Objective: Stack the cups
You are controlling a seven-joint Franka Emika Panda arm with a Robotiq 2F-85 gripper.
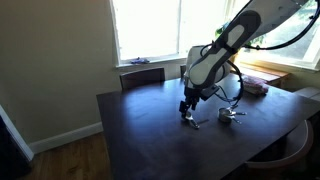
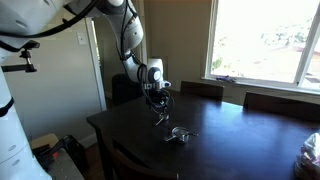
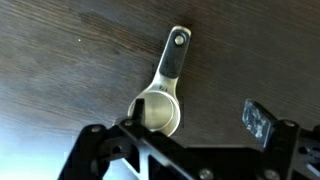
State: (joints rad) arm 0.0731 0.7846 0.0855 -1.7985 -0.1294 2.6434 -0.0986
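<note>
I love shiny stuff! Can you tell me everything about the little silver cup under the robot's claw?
The cup is a small, round, shiny metal measuring cup with a straight flat handle that has a round metal stud near its end. It sits upright on the dark wooden table, under the open gripper, whose frame hides part of its rim.
</note>
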